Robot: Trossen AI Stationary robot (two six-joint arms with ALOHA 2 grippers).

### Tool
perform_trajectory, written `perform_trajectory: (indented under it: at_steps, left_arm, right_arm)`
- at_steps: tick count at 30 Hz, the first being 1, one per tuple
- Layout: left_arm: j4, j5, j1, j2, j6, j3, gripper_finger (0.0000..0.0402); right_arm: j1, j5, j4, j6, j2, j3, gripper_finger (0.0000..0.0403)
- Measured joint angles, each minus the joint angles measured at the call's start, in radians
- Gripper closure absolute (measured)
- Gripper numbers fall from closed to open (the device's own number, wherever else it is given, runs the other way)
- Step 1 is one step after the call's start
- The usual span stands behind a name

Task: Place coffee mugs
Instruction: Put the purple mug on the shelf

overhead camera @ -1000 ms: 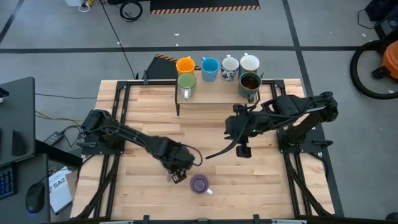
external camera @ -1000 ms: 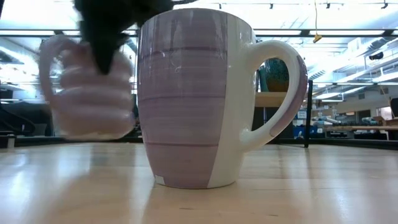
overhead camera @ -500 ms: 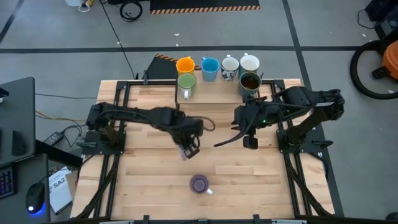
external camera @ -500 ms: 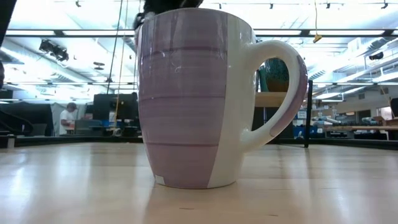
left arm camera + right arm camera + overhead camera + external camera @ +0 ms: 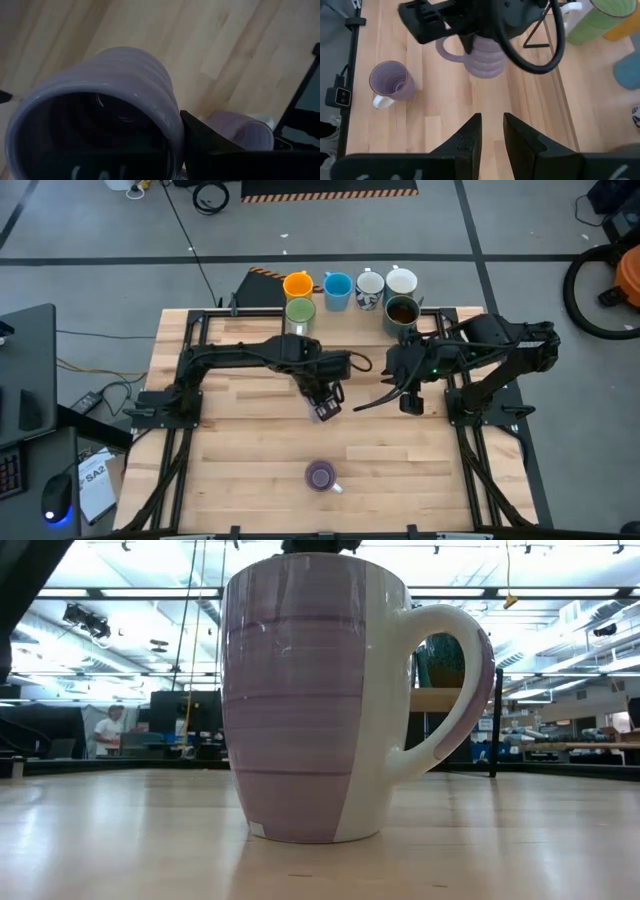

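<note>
Standing alone near the front edge of the table (image 5: 200, 480), I see one lilac mug (image 5: 320, 475) with a white handle. Above mid-table my left gripper (image 5: 325, 402) holds clamped the ribbed lilac mug (image 5: 482, 57), while my right gripper (image 5: 410, 402) hangs beside it, fingers slightly apart, holding nothing. Farther back, the green (image 5: 300, 312), orange (image 5: 298, 285), blue (image 5: 337, 288), two white (image 5: 400, 280) and dark mug (image 5: 402, 312) stand grouped at the far edge.

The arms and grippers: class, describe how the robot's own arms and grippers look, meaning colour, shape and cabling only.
Both arms are dark, near-black, jointed links on black frames bolted to the table. The left gripper has two dark fingers and a pale patch near its tip. The right gripper shows two black, tapering fingers side by side. A black cable loops from each wrist, and a small green light glows on the right arm.
</note>
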Motion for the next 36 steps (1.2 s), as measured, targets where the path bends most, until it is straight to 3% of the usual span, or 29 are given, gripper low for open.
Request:
perform_trajectory:
  at_steps: [7, 15, 36]
  left_arm:
    - [-0.013, -0.039, 0.014, 0.008, 0.030, 0.007, 0.0365]
    - [0.050, -0.032, 0.004, 0.037, 0.035, -0.072, 0.0365]
    - [0.186, -0.006, 0.010, 0.231, 0.189, -0.092, 0.0362]
  right_arm:
    - [0.000, 0.020, -0.014, 0.006, -0.018, 0.000, 0.0317]
    - [0.001, 0.024, -0.013, 0.042, -0.023, 0.000, 0.0317]
    - [0.003, 0.034, 0.023, 0.102, -0.023, 0.000, 0.0317]
